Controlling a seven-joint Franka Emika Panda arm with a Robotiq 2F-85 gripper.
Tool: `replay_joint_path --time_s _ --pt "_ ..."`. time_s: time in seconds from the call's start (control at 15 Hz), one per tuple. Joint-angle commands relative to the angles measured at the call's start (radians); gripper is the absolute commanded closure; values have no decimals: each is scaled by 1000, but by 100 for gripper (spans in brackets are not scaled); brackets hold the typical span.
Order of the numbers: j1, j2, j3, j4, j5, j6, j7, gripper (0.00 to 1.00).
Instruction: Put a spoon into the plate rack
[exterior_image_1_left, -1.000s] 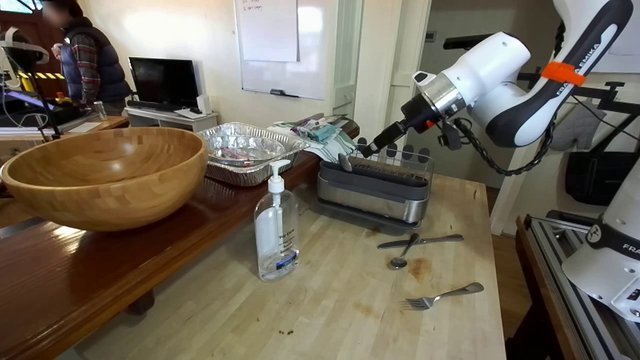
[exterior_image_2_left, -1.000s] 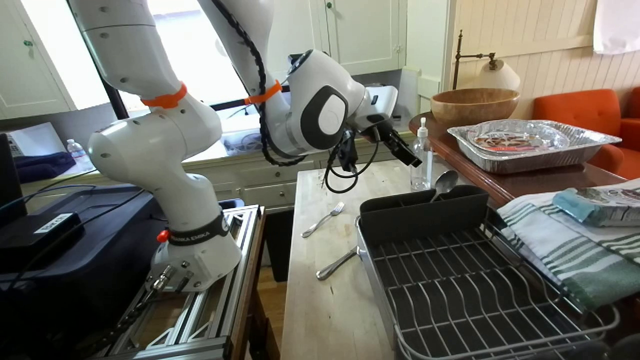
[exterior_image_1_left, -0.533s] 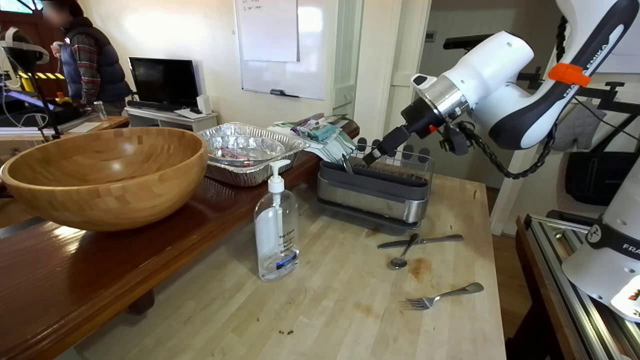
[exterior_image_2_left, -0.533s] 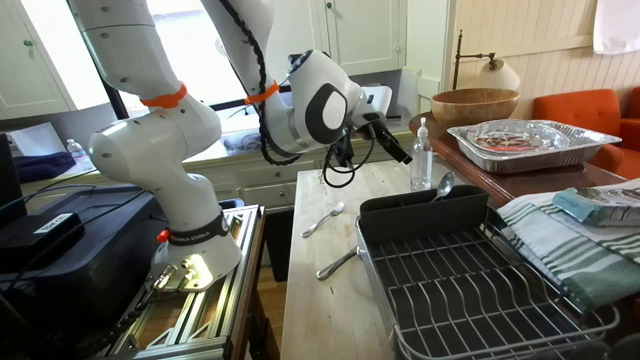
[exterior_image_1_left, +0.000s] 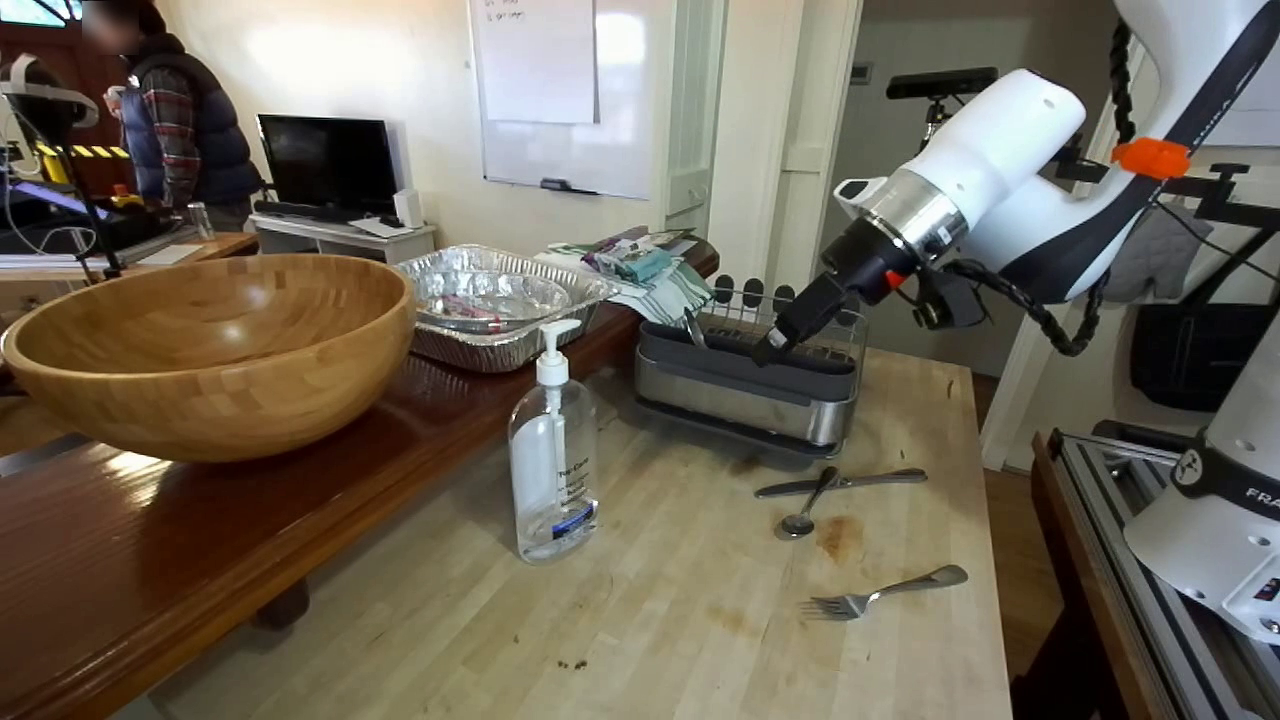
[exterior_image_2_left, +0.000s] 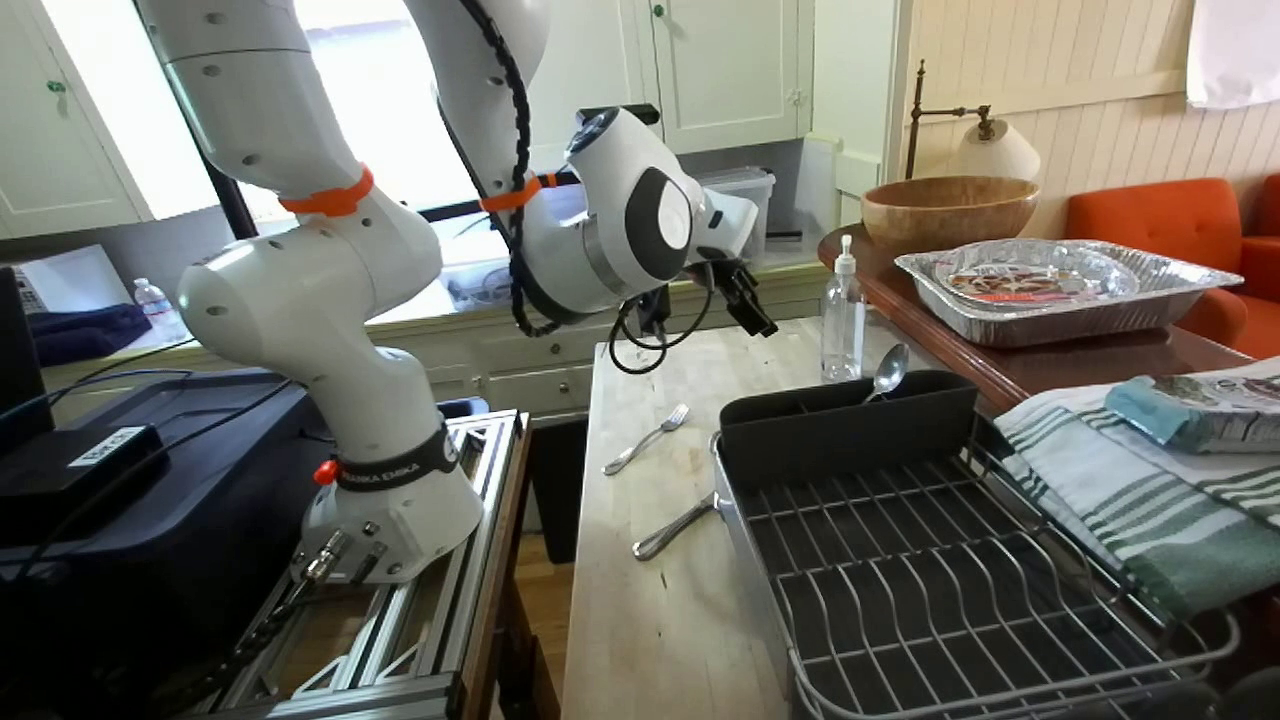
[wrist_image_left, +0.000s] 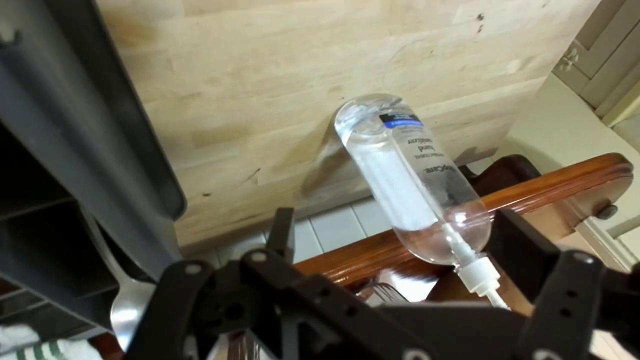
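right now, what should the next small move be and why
I'd probably lift the gripper away from the plate rack: it stands open and empty, and the spoon already leans in the rack's dark cutlery holder, so the task looks done.

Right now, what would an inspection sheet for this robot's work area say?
Surface: pale wooden table with brown stains.
Job's things: spoon leaning in the dark cutlery holder of the plate rack.
Clutter: second spoon crossing a knife; fork and pump bottle apart.
Tool: open, holding nothing.
Cables: black braided cable hanging bent beneath the arm.
Surroundings: wooden bowl and foil trays on a darker counter; person in background.
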Motion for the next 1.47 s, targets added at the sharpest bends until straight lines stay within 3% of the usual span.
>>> replay_joint_path --time_s 0.0,0.6,0.87,1.13,1.4 --pt "4 -15 -10 0 -162 10 262 0" --pt "-21 -83 -18 12 -636 49 833 0" --pt "-87 -102 20 50 -932 82 1081 0" --pt "-237 -165 141 107 -1210 152 1315 0" --pt "-397 -276 327 238 -1387 370 1529 0"
